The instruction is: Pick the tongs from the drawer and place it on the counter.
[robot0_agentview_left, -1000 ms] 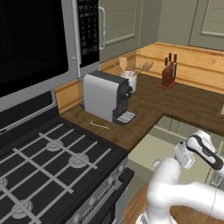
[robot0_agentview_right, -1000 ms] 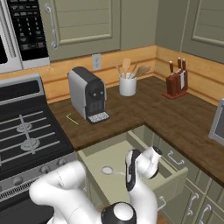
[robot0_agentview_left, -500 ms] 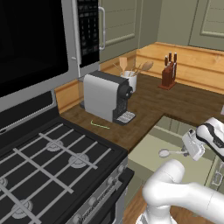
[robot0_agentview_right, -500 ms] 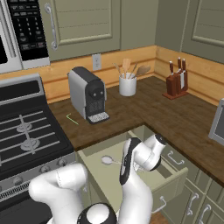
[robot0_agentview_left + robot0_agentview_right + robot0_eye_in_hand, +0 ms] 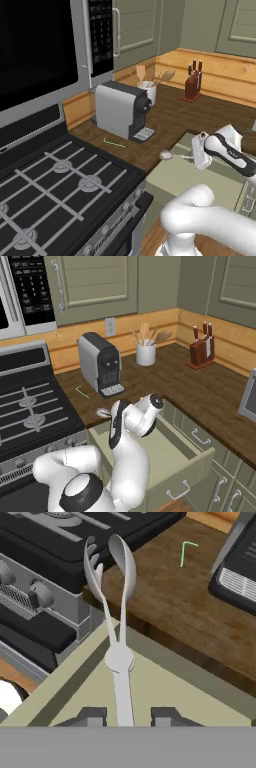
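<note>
My pincer (image 5: 121,717) pinches the tongs (image 5: 116,607) by the handle, fingers (image 5: 90,716) on either side. The tongs hang above the open drawer (image 5: 165,456); their head (image 5: 165,155) reaches over the counter (image 5: 165,120) edge just right of the stove (image 5: 60,185). Coffee machine (image 5: 100,363) and green line (image 5: 186,551) lie beyond on the counter.

The arm (image 5: 125,456) is glossy white, built of fat rounded segments; a black band rings the joint near the drawer (image 5: 195,468); a dark round cap tops the base; small dark fingers (image 5: 90,716), squared and matte.
</note>
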Tool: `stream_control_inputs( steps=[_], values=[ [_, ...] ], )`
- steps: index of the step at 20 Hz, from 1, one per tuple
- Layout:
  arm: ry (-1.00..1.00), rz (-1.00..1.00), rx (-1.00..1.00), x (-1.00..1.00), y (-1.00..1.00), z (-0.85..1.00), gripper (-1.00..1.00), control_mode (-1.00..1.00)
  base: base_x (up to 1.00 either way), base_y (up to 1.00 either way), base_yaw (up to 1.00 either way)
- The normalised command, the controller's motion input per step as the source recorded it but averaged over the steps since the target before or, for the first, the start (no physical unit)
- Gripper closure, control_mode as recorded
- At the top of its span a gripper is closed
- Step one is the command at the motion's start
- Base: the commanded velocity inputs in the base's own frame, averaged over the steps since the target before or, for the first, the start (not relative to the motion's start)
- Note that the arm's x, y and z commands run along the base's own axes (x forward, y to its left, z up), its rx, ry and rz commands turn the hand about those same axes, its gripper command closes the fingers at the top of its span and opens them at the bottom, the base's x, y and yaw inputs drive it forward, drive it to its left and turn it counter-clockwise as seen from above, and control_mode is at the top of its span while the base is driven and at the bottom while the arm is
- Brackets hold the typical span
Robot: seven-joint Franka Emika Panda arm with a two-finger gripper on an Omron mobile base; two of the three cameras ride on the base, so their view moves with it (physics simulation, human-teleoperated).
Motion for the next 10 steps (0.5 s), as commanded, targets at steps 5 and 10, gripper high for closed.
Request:
stream_control_inputs(
  steps=[5,10],
  values=[
    [0.00,-0.01,0.08,0.93,0.99,0.18,1.00,-1.00,0.00,0.00,0.00],
    [0.00,-0.20,0.04,0.60,0.89,0.02,1.00,-1.00,0.00,0.00,0.00]
  ],
)
